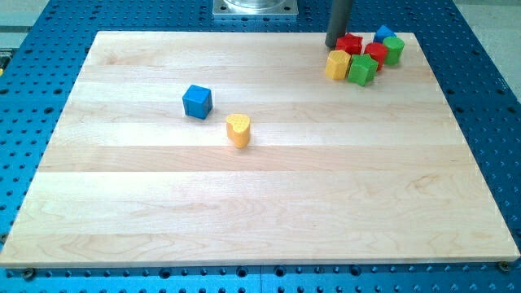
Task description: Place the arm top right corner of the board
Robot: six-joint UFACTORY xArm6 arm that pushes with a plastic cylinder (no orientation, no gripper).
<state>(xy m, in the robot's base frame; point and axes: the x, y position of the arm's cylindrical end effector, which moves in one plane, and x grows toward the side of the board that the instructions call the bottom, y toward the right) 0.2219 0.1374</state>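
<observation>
My dark rod comes down from the view's top, and my tip (pixel 334 45) rests on the wooden board (pixel 260 203) near its top right corner. It stands just left of a red star-shaped block (pixel 350 44), close to touching. That block belongs to a tight cluster: a yellow block (pixel 337 64), a green block (pixel 362 69), a red block (pixel 375 54), a green block (pixel 394 50) and a blue block (pixel 384 33).
A blue cube (pixel 197 101) lies left of the board's centre. A yellow heart-shaped block (pixel 238 129) lies just right of and below it. A metal base plate (pixel 255 8) sits at the view's top. Blue perforated table (pixel 32 98) surrounds the board.
</observation>
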